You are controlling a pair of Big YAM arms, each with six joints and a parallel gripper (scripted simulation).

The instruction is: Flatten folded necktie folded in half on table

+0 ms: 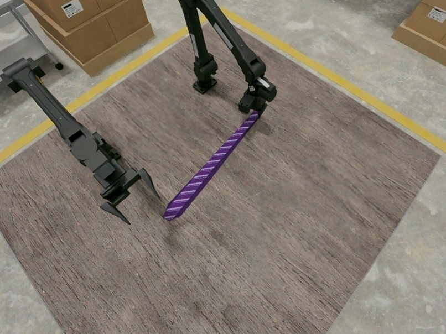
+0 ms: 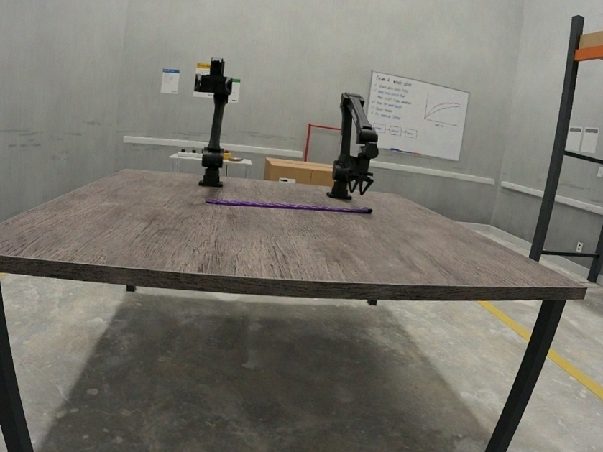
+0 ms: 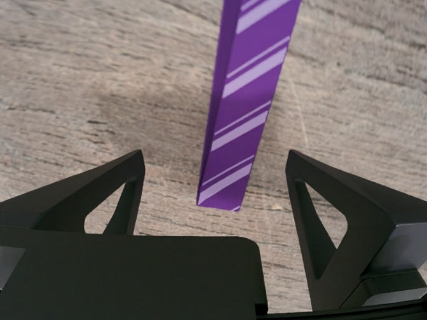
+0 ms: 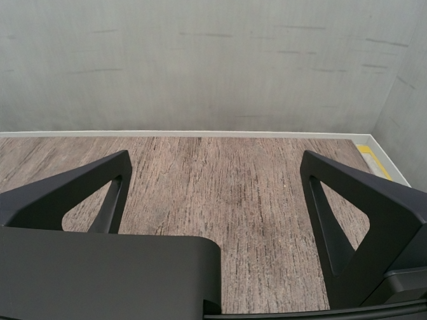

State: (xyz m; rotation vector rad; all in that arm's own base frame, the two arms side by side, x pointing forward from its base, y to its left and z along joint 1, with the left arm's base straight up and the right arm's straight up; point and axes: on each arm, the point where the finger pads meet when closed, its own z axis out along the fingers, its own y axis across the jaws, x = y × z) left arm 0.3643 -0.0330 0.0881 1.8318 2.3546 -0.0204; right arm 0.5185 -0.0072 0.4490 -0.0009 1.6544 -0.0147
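Note:
The purple striped necktie (image 1: 209, 167) (image 2: 287, 207) (image 3: 255, 68) lies long and nearly straight on the table. A darker strip shows along one long edge. Its end near the left arm looks like a low loop in the exterior view; its wider end lies toward the right arm's side. My left gripper (image 2: 357, 192) (image 3: 215, 159) is open over the loop end, one finger on each side of the tie, not touching it in the wrist view. Its fingertips are mostly hidden in the top view. My right gripper (image 1: 144, 210) (image 2: 213, 84) (image 4: 215, 159) is open, empty and raised, pointing level.
The wood-grain table (image 1: 287, 266) (image 2: 290, 253) carries both arm bases along its back edge. The tie lies well inside the table's edges. Cardboard boxes (image 1: 102, 28) and a white cart (image 1: 9, 44) stand on the floor beyond that edge.

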